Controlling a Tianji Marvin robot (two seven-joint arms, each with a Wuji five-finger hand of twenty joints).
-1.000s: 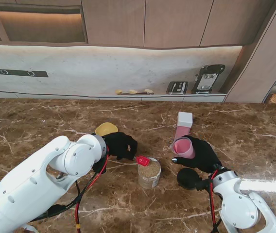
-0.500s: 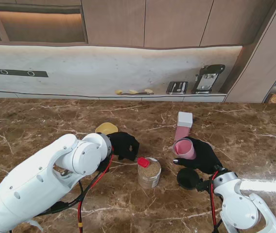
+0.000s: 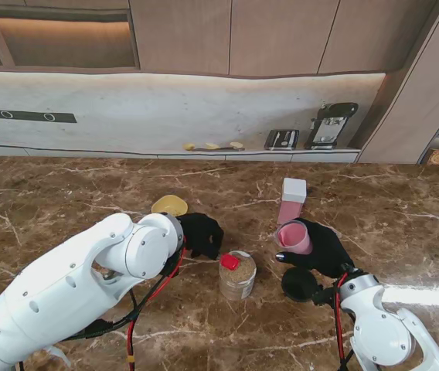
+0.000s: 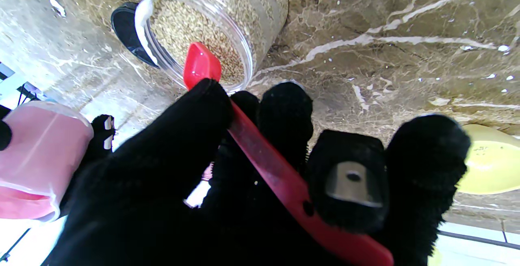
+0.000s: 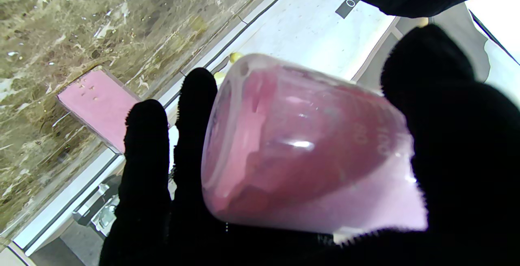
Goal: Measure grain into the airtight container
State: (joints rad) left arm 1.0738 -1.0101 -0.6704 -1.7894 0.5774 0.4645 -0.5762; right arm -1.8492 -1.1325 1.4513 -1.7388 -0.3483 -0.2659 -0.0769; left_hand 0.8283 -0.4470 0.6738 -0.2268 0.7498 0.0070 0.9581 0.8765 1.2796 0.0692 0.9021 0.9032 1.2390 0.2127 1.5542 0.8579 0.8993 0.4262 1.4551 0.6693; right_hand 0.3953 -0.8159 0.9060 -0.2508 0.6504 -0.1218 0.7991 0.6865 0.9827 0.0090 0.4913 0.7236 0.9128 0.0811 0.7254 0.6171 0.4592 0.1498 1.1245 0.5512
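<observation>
My left arm has pushed in toward the middle over the last second, and the red scoop [image 3: 230,262] has gone from hanging at the jar's 10 o'clock rim to sitting right over the grain. My left hand [image 3: 199,233] is clamped on that scoop: in the left wrist view the thumb and index finger pinch the red handle [image 4: 280,172] while the bowl [image 4: 202,65] dips into the mouth of the clear jar of grain [image 4: 211,26]. The jar [image 3: 237,275] stands upright on the marble table [image 3: 73,193], near me and about centre, filled nearly to the brim with tan grain.

My right hand [image 3: 324,247] is at the jar's 3 o'clock, wrapped around the pink measuring cup [image 3: 292,236], fingers closed on its wall, cup tilted with its mouth turned toward the jar. From the right wrist the cup [image 5: 300,144] fills the view.

The black jar lid [image 3: 298,284] lies flat on the table, just nearer to me than that hand. At 12 o'clock from the cup stands the pink container with a white lid [image 3: 292,199]. At the jar's 10 o'clock, past my left hand, a yellow bowl [image 3: 169,205] rests on the table.
</observation>
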